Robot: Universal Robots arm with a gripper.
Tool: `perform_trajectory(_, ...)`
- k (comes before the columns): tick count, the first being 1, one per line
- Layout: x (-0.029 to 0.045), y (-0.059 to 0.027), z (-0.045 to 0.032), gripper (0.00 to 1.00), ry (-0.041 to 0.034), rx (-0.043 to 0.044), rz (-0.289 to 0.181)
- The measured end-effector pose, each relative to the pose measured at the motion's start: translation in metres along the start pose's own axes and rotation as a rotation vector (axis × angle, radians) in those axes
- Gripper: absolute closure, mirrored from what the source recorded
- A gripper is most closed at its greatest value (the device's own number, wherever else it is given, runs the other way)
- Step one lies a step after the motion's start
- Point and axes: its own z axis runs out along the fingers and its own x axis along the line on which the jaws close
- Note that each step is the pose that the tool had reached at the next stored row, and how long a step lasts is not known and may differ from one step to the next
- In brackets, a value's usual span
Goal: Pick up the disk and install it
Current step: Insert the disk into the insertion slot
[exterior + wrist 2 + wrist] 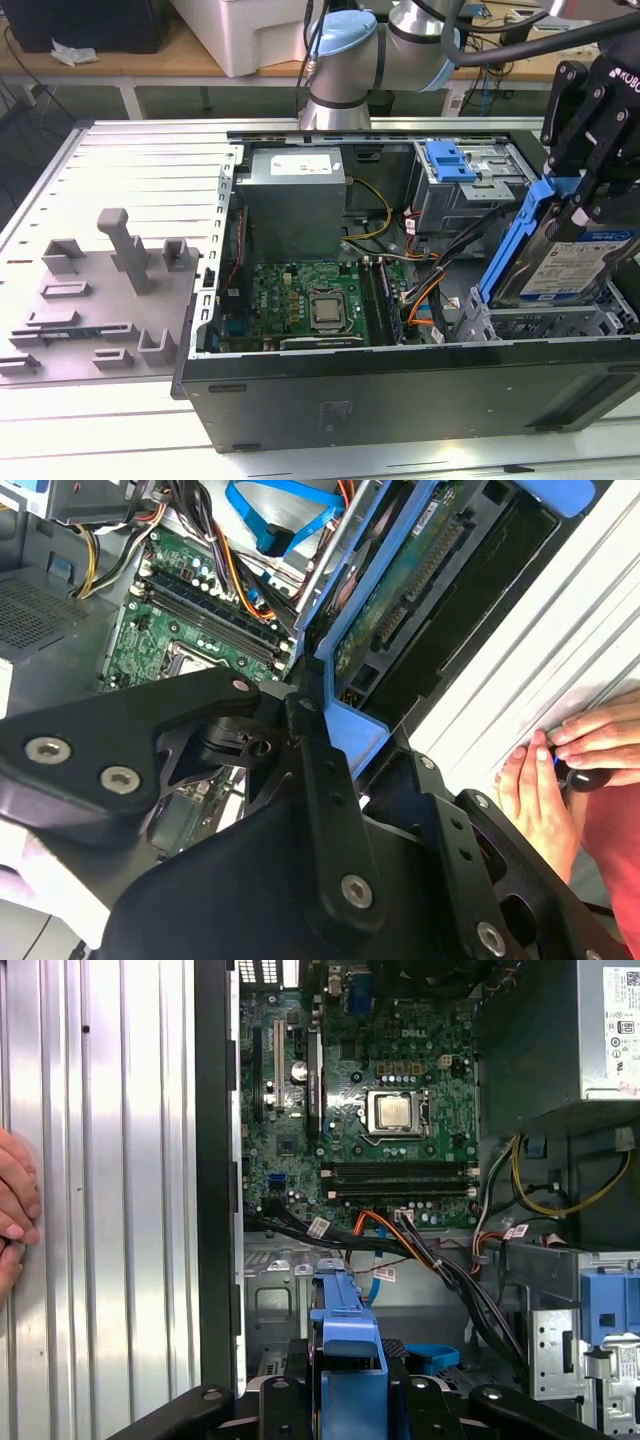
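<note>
Gripper (578,200) clamps the blue-framed disk (565,265), holding it tilted at the exterior view's right edge, over the silver drive cage (540,322) of the open computer case (400,400); a person's hand (560,770) rests on the ribbed table (600,610).

A ribbed metal table (130,150) with long parallel slots spans the exterior view. Bright light glares off its slats, strongest along the table's near edge and toward the exterior view's left. On the table, toward that same side, lies a grey plate (100,300) with several grey blocks standing upright on it. Behind the table runs a wooden bench (150,62) on white legs, carrying a white box (255,35), a black box (90,20) and a crumpled white rag (72,52) at the bench edge nearest the table.
</note>
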Motion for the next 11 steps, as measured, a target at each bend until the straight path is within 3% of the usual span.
perform_trajectory(11,0.0014,-0.0014,0.0042,0.63,-0.0001,0.0,0.0)
